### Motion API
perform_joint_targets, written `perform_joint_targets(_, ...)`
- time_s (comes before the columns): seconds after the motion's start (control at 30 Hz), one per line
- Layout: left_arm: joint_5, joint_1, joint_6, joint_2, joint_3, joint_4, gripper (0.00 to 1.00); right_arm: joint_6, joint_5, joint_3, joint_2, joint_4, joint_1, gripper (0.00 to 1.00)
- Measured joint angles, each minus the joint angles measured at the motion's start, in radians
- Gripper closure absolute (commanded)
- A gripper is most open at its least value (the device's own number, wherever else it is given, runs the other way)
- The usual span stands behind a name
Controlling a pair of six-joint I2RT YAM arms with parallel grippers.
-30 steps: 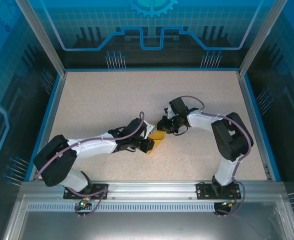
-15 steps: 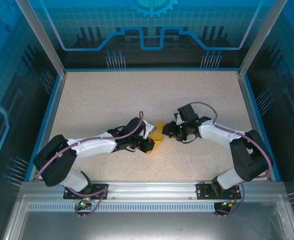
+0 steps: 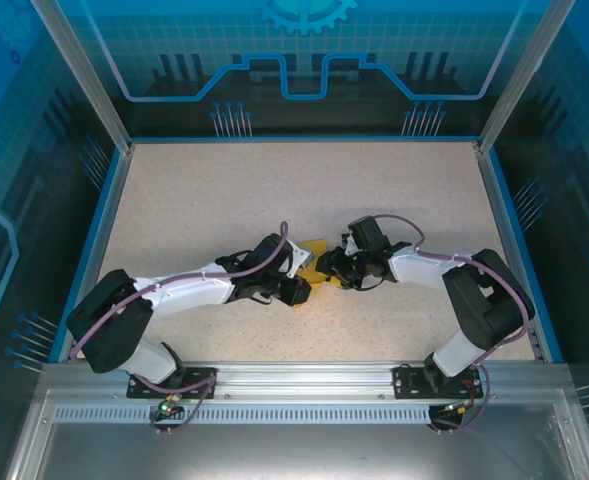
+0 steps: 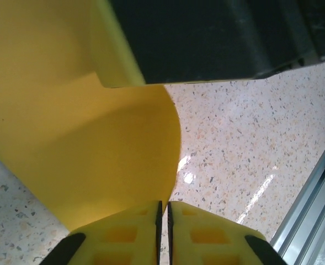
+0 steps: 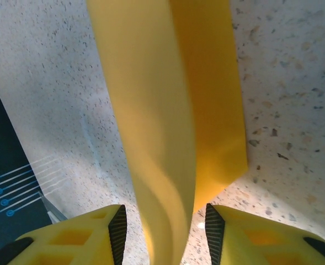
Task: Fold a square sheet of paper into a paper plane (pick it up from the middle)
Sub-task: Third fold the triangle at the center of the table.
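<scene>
Curled sheet of paper (image 4: 96, 154), left gripper (image 4: 162, 212) apparently pinched shut on the sheet's edge, right gripper (image 5: 165, 221) spread wide astride the sheet's fold, bare table (image 3: 224, 190) open all around the sheet.

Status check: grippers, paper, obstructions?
Left gripper shut on paper sheet. Right gripper open, straddling the sheet's folded part. Sheet partly folded, curling upward. No obstruction seen.

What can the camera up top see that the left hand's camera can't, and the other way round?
Top camera: the left gripper and right gripper meeting at the little yellow paper, in the middle of the wide table. Left wrist camera: up close, the left gripper's fingers pressed together at the bottom edge of the curved paper. Both: the yellow paper and the speckled table.
</scene>
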Motion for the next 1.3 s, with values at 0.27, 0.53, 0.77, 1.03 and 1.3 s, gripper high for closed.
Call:
perform_joint_targets(0.27, -0.075, -0.109, 0.052, 0.003, 0.075, -0.067, 0.44, 0.022, -0.011, 0.0, 0.0, 0.028, 0.001, 0.56)
perform_joint_targets(0.53, -0.267, -0.261, 0.105, 0.076, 0.135, -0.137, 0.38, 0.029, -0.026, 0.0, 0.0, 0.045, 0.001, 0.56)
perform_joint_targets(0.77, -0.467, -0.341, 0.131, 0.137, 0.161, -0.161, 0.36, 0.029, -0.029, 0.0, 0.0, 0.05, 0.001, 0.55)
perform_joint_targets(1.03, -0.614, -0.352, 0.135, 0.178, 0.174, -0.159, 0.54, 0.029, -0.029, 0.0, 0.0, 0.05, 0.001, 0.55)
perform_joint_targets(1.3, -0.643, -0.352, 0.155, 0.158, 0.171, -0.155, 0.85, 0.025, -0.029, 0.0, 0.0, 0.039, -0.002, 0.55)
